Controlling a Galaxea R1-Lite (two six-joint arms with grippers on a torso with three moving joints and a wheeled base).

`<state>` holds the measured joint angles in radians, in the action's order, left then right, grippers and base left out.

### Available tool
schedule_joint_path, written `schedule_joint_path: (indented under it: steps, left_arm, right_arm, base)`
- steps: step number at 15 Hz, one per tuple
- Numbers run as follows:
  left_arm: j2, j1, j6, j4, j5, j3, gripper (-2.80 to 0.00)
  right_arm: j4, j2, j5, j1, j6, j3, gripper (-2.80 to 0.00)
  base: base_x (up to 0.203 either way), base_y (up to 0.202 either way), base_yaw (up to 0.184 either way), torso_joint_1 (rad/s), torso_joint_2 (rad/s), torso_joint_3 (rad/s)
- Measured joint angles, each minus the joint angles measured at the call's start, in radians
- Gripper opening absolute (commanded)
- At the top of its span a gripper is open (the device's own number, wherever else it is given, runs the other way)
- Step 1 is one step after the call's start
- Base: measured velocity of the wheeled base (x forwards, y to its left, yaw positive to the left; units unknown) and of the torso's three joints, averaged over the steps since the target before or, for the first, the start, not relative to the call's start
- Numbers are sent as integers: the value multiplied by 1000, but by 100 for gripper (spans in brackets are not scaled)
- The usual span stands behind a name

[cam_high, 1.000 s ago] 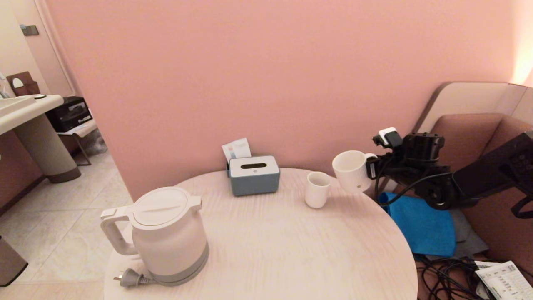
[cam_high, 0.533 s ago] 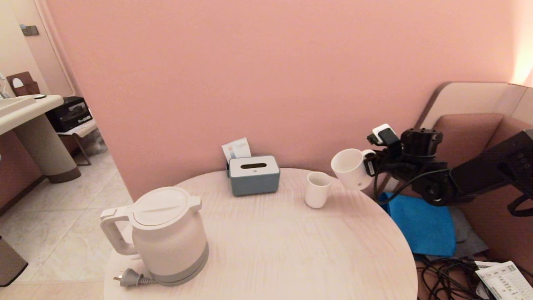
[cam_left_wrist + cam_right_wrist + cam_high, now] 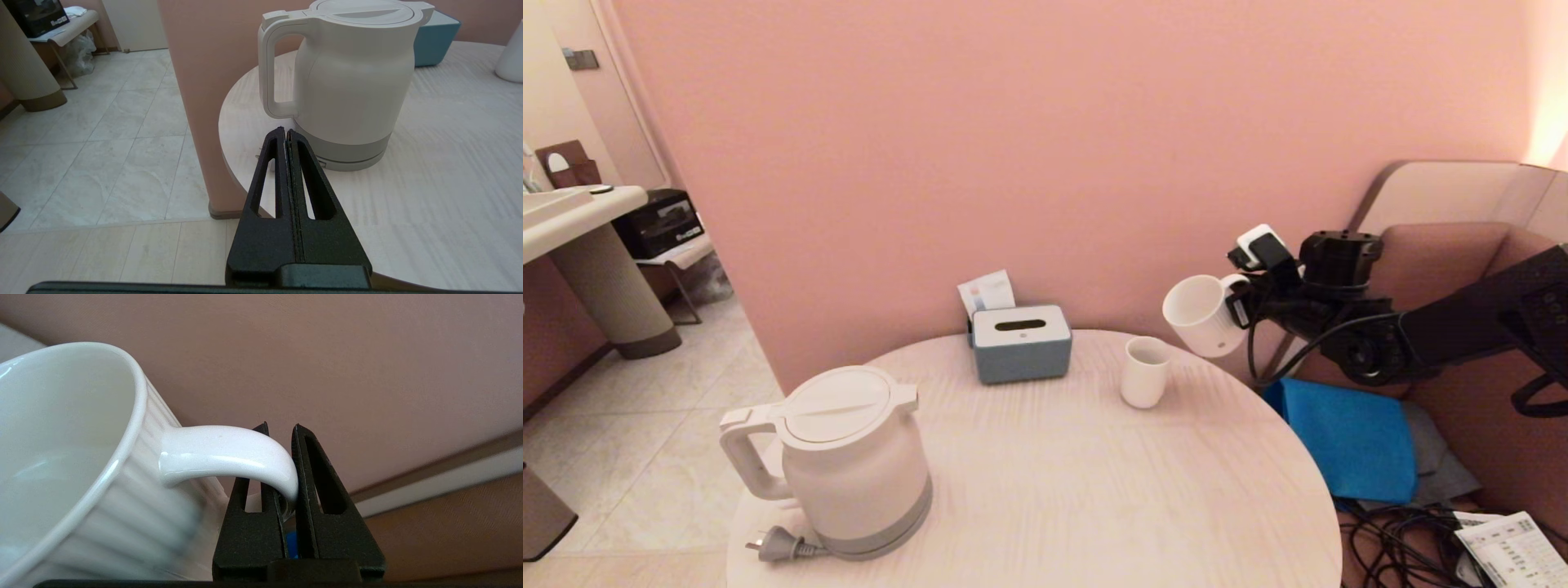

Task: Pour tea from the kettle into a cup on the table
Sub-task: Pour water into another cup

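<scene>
My right gripper (image 3: 1243, 304) (image 3: 280, 430) is shut on the side handle of the cup (image 3: 1200, 314) (image 3: 73, 457), a wide white mug. It hangs tilted in the air above the far right edge of the table (image 3: 1094, 482), and looks empty inside. The white kettle (image 3: 849, 461) (image 3: 347, 81) stands on its grey base at the front left, lid closed, handle pointing left. My left gripper (image 3: 285, 131) is shut and holds nothing, just off the table edge, near the kettle's handle. No tea shows.
A smaller handleless white cup (image 3: 1145, 371) stands just left of and below the lifted mug. A blue-grey tissue box (image 3: 1021, 343) sits at the back by the pink wall. The kettle's plug (image 3: 776, 545) lies at the front left edge. Blue cloth (image 3: 1347, 437) and cables lie right of the table.
My right gripper has lifted the mug higher and carried it a little to the left, over the small cup's side. The kettle has not moved.
</scene>
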<state>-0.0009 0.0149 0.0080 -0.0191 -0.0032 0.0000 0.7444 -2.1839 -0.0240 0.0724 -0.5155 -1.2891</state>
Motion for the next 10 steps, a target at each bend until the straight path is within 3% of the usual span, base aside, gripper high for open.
schedule_joint_path:
  steps: [10]
  left_arm:
    - [0, 0, 0, 0, 0, 0, -280]
  right_arm:
    - [-75, -6, -11, 24, -207, -85, -280]
  base:
    - [0, 0, 0, 0, 0, 0]
